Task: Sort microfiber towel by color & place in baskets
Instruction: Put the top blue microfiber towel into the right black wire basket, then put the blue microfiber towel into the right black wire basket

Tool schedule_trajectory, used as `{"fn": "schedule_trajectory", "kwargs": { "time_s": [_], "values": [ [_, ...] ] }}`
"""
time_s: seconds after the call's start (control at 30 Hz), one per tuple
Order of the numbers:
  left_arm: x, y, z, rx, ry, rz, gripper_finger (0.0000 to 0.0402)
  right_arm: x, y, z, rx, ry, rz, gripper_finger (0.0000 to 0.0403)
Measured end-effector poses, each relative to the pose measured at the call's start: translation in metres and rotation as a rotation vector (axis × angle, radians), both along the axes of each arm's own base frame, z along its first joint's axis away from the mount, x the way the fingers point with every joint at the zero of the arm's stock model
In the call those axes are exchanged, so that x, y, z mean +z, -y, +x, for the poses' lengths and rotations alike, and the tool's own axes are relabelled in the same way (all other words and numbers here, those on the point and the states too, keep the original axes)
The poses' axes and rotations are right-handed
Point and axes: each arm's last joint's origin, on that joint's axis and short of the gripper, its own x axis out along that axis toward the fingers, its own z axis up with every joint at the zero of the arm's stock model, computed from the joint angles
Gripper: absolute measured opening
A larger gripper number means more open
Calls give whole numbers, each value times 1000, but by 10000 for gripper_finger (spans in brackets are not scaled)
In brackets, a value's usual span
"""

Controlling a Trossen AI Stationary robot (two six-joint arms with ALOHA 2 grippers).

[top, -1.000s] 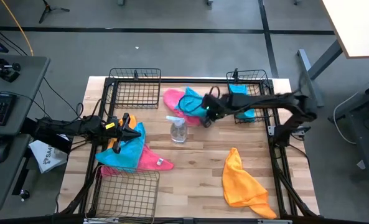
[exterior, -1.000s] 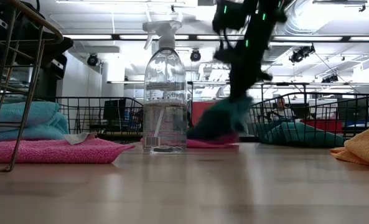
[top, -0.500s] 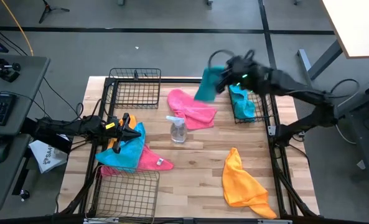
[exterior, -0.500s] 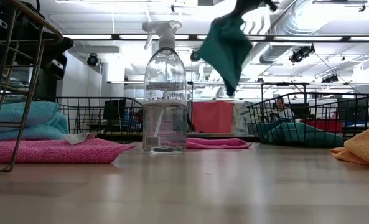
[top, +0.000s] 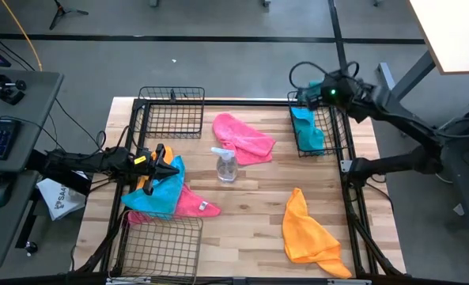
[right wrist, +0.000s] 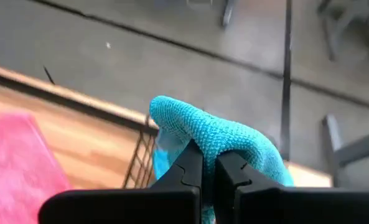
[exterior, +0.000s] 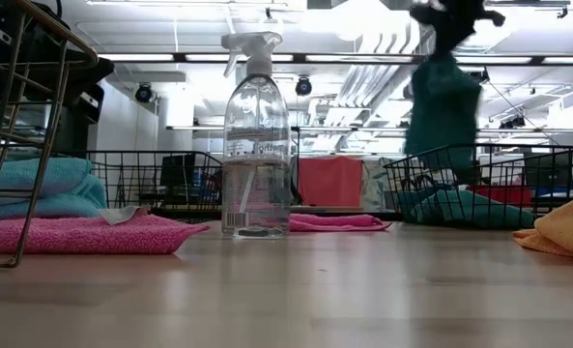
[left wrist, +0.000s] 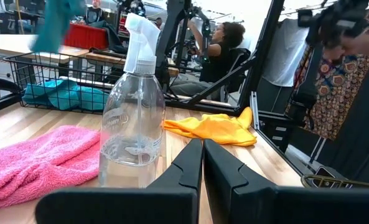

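My right gripper (top: 319, 93) is shut on a teal-blue towel (exterior: 443, 101) and is raised over the far-right basket (top: 334, 120), where another teal-blue towel (top: 308, 131) lies. A pink towel (top: 242, 136) lies flat at the far middle. An orange towel (top: 309, 229) lies crumpled near the right. My left gripper (top: 172, 168) is shut and waits at the left edge, over a teal-blue towel (top: 156, 194) that lies on a pink one (top: 196, 206). The far-left basket (top: 172, 115) and the near-left basket (top: 163, 247) hold nothing I can see. My right gripper pinches a bunched fold of the teal-blue towel (right wrist: 216, 135) between its two fingers. The towel hangs below the fingers, lifted clear of the table. Its lower end (exterior: 441, 159) reaches about the height of the far-right basket's rim.
A clear spray bottle (top: 227, 164) stands upright mid-table, between the pink towel and the left pile. Black frame rails (top: 351, 198) run along the table's left, right and far edges. Bare wood lies in the middle and near-middle. A person sits in the room beyond (left wrist: 220, 53).
My right gripper has lifted the teal-blue towel off the pink towel at the far middle. It has carried the towel up and toward the table's right, to above the far-right basket. The pink towel has stayed on the table, now uncovered. The teal-blue towel now hangs free.
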Motion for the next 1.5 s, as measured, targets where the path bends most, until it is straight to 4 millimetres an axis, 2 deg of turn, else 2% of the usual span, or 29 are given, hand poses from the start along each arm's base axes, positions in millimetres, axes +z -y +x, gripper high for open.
{"fn": "schedule_trajectory", "kwargs": {
  "time_s": [0.23,0.3,0.4,0.5,0.57,0.7,0.97,1.03,1.13,1.27,1.4,1.5],
  "values": [
    [0,0,0,0,0,0,3,-92,0,-17,-67,31,211,0],
    [0,0,0,0,0,0,3,-112,-2,-21,-119,40,266,1],
    [0,0,0,0,0,0,3,-130,-4,-23,-151,45,337,8],
    [0,0,0,0,0,0,3,-133,-5,-23,-141,49,358,22],
    [0,0,0,0,0,0,3,-128,-5,-23,-140,45,345,36],
    [0,0,0,0,-1,0,3,-104,-2,-21,-110,62,263,83],
    [0,0,0,0,0,0,3,-39,-4,-25,-2,97,148,217],
    [0,0,0,0,0,0,3,-24,-6,-28,4,128,133,245],
    [0,0,0,0,-1,0,3,-3,-9,-28,44,270,144,274],
    [0,0,0,0,-1,0,3,9,-13,-11,259,509,228,287],
    [0,0,0,0,-1,0,3,7,-27,19,555,710,313,288],
    [0,0,0,0,0,0,3,4,-40,38,682,779,332,288]
  ]
}}
